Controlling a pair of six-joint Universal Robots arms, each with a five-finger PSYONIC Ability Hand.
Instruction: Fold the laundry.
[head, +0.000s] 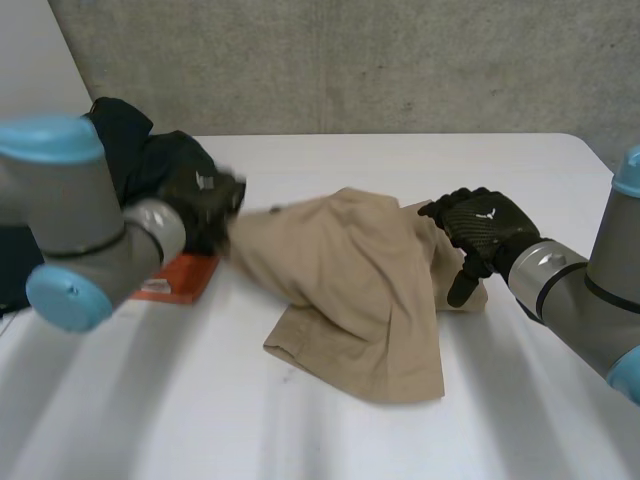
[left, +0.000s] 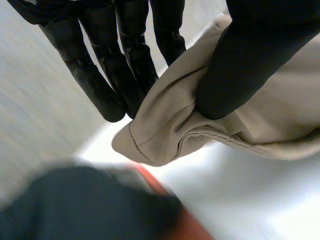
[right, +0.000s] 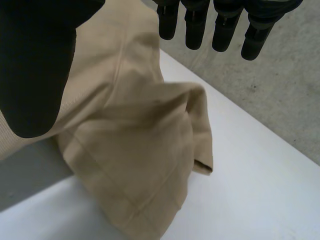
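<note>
At the upper left of the head view a dark garment (head: 130, 140) is heaped near the table's far edge, and a flat orange item (head: 182, 278) lies just in front of it. The left hand (head: 205, 195) is seen beside them, at the left corner of the beige cloth (head: 345, 290). In the left wrist view this corner, with its stitched hem, is pinched between the thumb (left: 245, 65) and the straight fingers (left: 125, 65), which the head view does not make clear. The cloth is spread in loose folds across the middle of the white table (head: 400, 440), and its lower hem is turned toward the near edge. Bare table is seen below it and at the upper right. The right hand (head: 480, 230) hovers above the cloth's right edge. In the right wrist view its fingers (right: 222, 30) are held wide from the thumb, with the cloth under the palm. A small white mark is seen on the back of each hand, but no letters can be read.
</note>
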